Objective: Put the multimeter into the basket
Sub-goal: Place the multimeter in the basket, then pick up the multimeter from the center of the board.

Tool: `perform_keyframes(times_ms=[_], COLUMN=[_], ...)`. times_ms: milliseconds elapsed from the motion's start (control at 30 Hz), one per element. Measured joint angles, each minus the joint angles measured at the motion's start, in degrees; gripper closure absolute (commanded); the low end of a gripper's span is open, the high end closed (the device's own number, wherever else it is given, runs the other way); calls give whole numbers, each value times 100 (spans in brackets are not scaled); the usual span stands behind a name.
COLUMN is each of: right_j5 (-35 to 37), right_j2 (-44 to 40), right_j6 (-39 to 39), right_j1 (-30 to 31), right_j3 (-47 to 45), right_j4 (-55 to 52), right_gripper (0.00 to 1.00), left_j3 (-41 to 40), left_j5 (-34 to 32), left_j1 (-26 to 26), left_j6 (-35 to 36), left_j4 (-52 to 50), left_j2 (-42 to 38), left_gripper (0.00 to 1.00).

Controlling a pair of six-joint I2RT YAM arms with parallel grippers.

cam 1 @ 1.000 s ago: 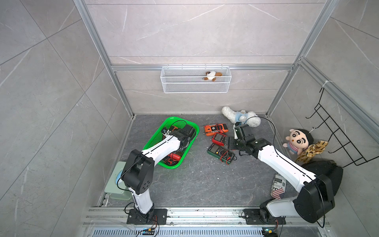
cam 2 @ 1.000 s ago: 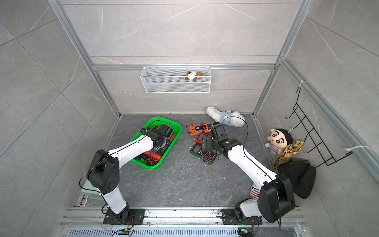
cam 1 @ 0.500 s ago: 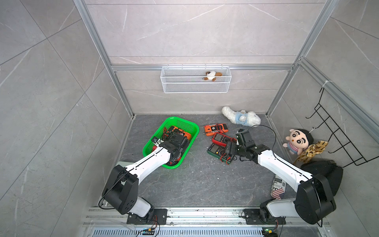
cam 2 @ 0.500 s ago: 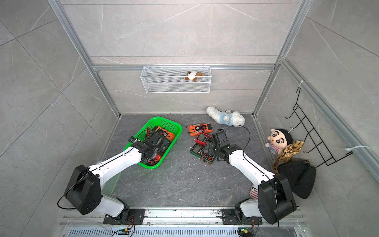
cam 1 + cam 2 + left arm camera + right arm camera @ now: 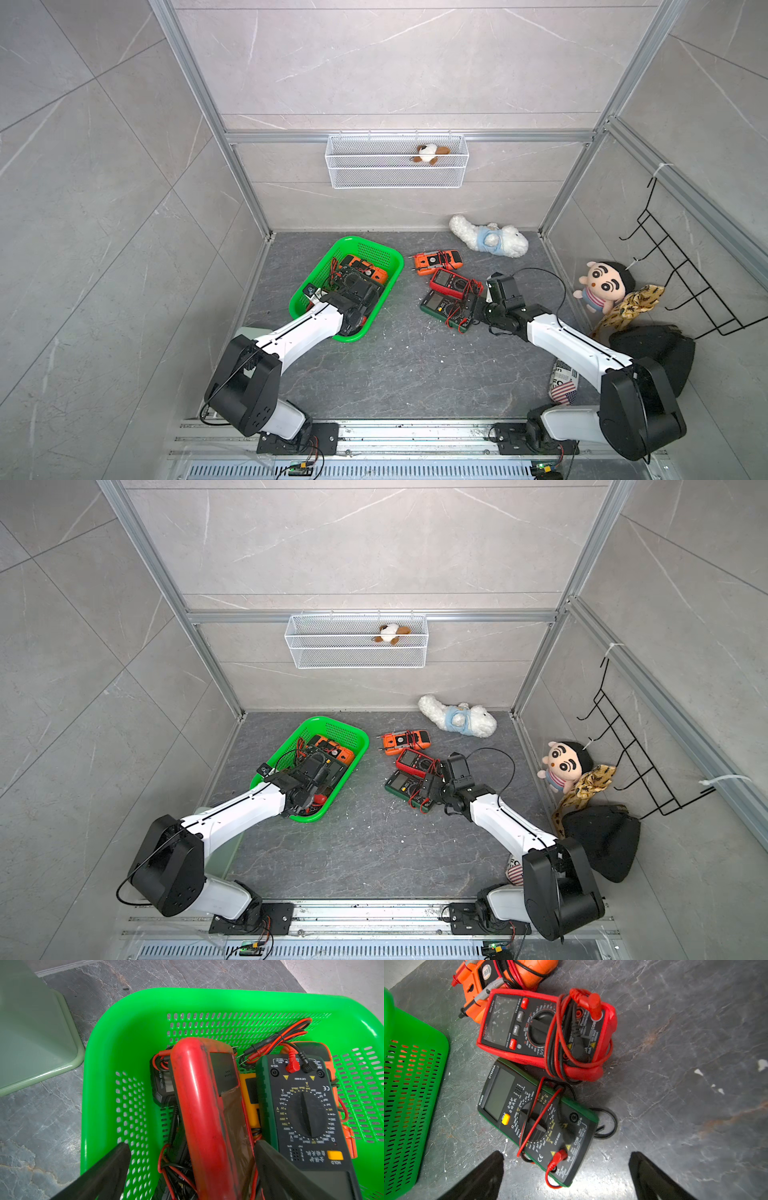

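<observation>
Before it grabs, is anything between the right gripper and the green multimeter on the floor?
Nothing visible. The open right gripper hangs at one end of the green multimeter; only its own leads cross its face. The red multimeter lies beyond it.

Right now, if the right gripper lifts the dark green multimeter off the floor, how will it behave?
The green multimeter looks like a rigid plastic slab, so it should probably lift stiffly. Its leads are wrapped loosely, so they will likely dangle and could snag the red multimeter beside it.

Left arm and right arm extend, jaws apart.
</observation>
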Motion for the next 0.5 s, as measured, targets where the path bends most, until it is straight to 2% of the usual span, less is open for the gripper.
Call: perform_keyframes(times_ms=[367, 500], right_j5=[-817, -1047], right_j2=[13, 186], right_j6=[688, 861], right_j1=[-323, -369], right_j3=[-1054, -1281], right_j4=[1486, 2031], right_gripper=[10, 12], left_j3=[-168, -179], left_j5=[2, 31], left_j1=[0, -26], left_j6=[544, 949], left_j4=[37, 260], left_j2=[-977, -1132], left_gripper=[2, 2])
